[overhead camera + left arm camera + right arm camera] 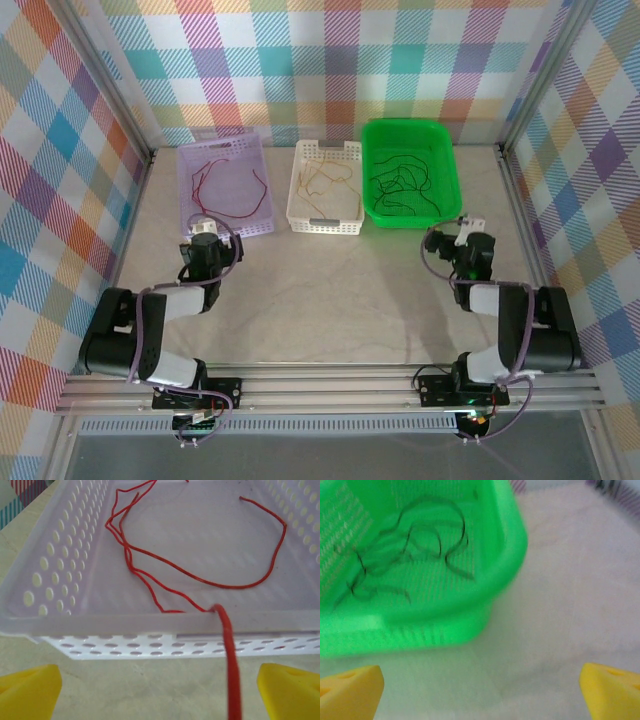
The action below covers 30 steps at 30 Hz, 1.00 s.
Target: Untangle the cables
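– Checking the left tool (160, 692) first: is it gripping anything?
– No, it is released. Its yellow fingers (30, 690) sit wide apart in the lower corners of the left wrist view, with nothing pinched between them.
– And the red cables (232, 680)?
– They lie in the lilac basket (100, 625), loosely looped across its floor. One strand climbs over the near rim and runs down to the bottom edge of the frame, right of centre. It passes between the fingers, apart from both.
– The right tool (480, 692)?
– Released too, its fingers spread over bare worktop (570, 605). The green basket (512, 540) sits in the upper left of that blurred view, with the black cables (464, 532) tangled inside.
– And from above?
– Three baskets stand in a row in the upper half of the frame. The lilac one is on the left, a white basket (325, 225) with the tan cables (322, 180) in the middle, and the green one on the right. The left tool is just below the lilac basket's near edge. The right tool is just below the green basket's lower right corner.
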Motion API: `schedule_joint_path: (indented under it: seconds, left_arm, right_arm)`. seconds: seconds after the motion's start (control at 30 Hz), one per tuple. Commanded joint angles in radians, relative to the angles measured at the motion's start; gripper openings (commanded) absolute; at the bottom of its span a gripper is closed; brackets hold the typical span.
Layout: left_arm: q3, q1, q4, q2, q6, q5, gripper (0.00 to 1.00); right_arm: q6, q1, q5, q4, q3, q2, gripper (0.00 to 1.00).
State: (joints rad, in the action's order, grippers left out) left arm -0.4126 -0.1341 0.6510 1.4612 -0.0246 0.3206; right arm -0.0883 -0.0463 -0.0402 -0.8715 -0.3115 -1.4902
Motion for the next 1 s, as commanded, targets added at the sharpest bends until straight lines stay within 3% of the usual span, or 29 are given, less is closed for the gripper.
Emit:
schedule_joint_path:
  seconds: [0.0, 0.3, 0.47, 0.53, 0.6, 0.97]
  left_arm:
    - [0.013, 0.025, 0.165, 0.072, 0.018, -0.037, 1.00]
    - [0.025, 0.054, 0.204, 0.099, 0.008, -0.082, 1.00]
    - [0.041, 0.054, 0.237, 0.097, -0.001, -0.063, 1.00]
    - [-0.010, 0.054, 0.152, 0.107, 0.046, -0.172, 1.00]
    - [-0.009, 0.058, 0.155, 0.107, 0.045, -0.193, 1.00]
    - [-0.005, 0.059, 0.160, 0.102, 0.048, -0.193, 1.00]
  right_arm:
    - [0.023, -0.001, 0.084, -0.128, 0.009, -0.019, 1.00]
    - [0.039, 0.042, -0.011, -0.020, -0.064, -0.041, 1.00]
    - [0.054, 0.054, -0.017, -0.010, -0.074, -0.044, 1.00]
    - [0.059, 0.055, -0.008, 0.010, -0.084, -0.045, 1.00]
    - [0.059, 0.055, -0.007, 0.010, -0.084, -0.045, 1.00]
    - [0.059, 0.055, -0.007, 0.008, -0.083, -0.044, 1.00]
